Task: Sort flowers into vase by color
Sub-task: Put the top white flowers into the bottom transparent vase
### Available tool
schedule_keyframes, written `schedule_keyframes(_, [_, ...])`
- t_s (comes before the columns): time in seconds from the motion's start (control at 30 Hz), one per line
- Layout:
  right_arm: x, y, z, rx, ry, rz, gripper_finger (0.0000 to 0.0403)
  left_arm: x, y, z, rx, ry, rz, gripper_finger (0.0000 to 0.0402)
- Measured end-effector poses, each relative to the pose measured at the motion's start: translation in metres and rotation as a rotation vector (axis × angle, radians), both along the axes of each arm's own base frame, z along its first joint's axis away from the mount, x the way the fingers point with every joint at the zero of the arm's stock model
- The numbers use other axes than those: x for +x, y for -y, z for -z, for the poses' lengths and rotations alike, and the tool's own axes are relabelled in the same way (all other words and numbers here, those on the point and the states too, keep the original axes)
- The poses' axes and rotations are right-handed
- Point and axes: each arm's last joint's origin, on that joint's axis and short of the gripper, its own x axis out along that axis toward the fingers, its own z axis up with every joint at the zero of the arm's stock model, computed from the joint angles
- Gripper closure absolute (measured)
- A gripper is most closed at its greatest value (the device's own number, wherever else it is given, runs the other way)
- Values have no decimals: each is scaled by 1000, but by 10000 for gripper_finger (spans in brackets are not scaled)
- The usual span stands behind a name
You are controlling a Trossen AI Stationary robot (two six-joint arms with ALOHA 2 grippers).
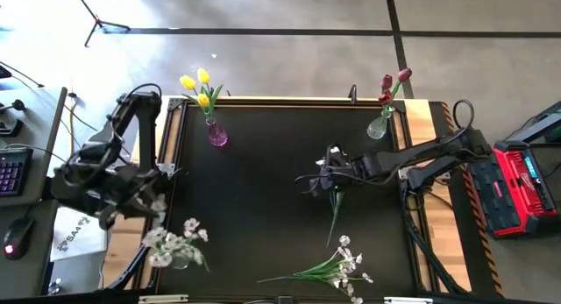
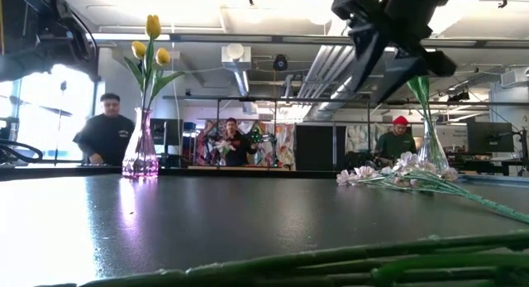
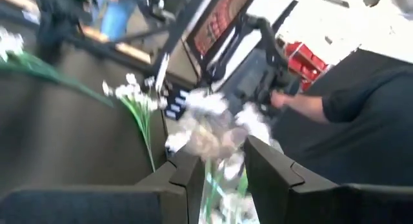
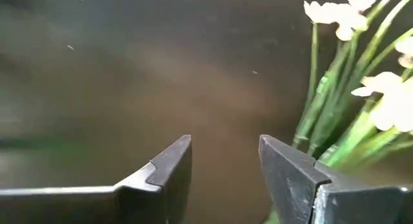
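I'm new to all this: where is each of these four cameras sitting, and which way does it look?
High view: above, looking straight down on the table, both arms, the purple vase.
Low view: at tabletop height, looking across to the room; one arm hangs in from above.
Left wrist view: on the left arm, past its fingers at white blossoms.
Right wrist view: on the right arm, past open fingers at the tabletop.
Shared: high and low both show the yellow tulips.
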Motion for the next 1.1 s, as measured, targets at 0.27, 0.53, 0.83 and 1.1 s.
schedule_keyframes(0.27, [-11, 1, 5, -16, -141, -85, 234, 4, -21, -37, 35, 107, -247, 308])
schedule_keyframes(0.53, [-25, 12, 20, 63, -280, -10, 234, 8, -30, -47, 28, 122, -396, 295])
schedule_keyframes(0.83, [-39, 21, 80, 234, -261, 92, 234, 7, -31, -53, 6, 117, -370, 289])
schedule_keyframes(1.1, [-51, 24, 113, 319, -161, 136, 240, 7, -34, -72, 83, 138, -208, 289])
